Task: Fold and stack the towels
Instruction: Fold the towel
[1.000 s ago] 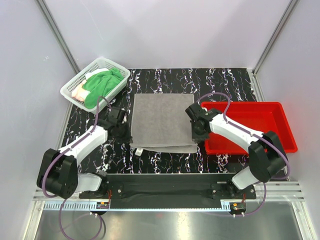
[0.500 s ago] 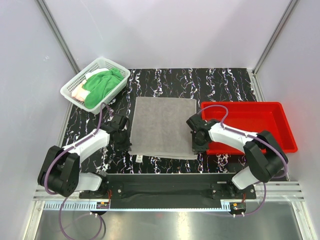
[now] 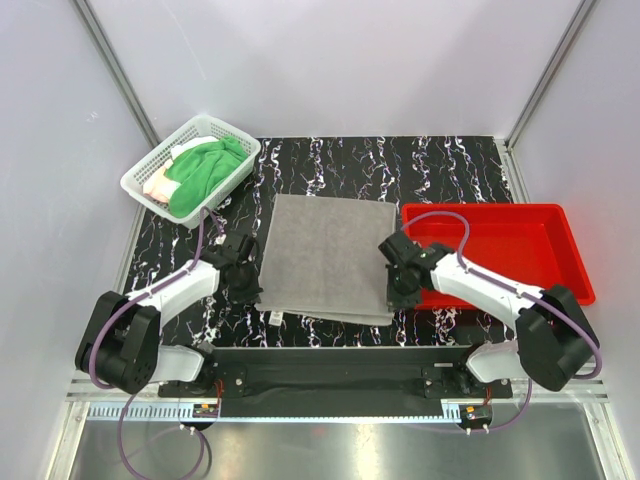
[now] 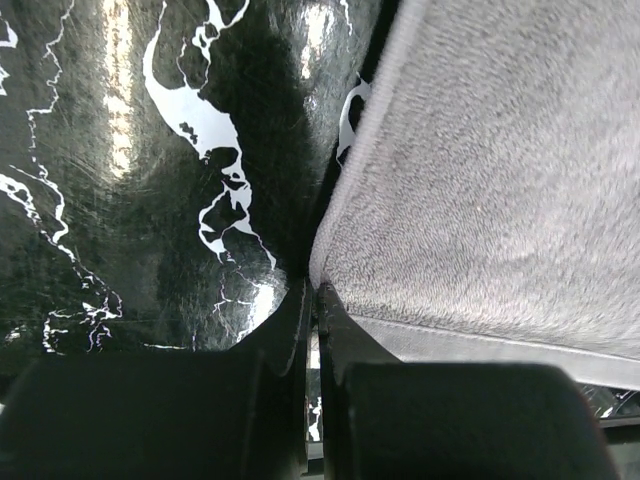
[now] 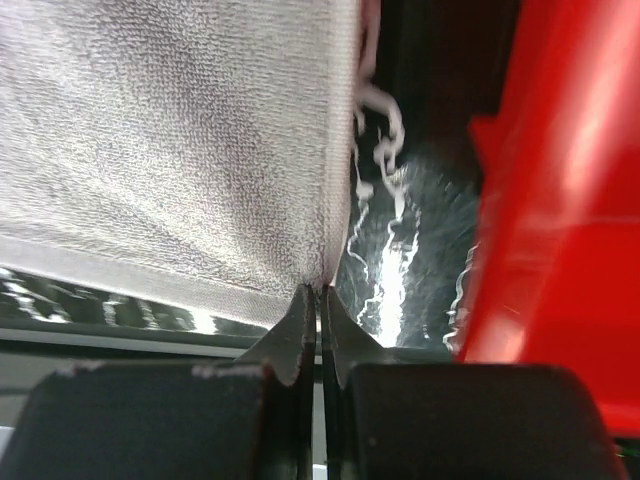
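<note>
Grey towel lies spread on the marbled table, just beside the red tray. Both grippers are clamped on its side edges: right gripper on the tray side, left gripper on the far side. A green towel sits in the basket, well apart from the tray.

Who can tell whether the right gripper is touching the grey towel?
Touching. In the right wrist view the right gripper is closed on the side edge of the grey towel, no gap.
</note>
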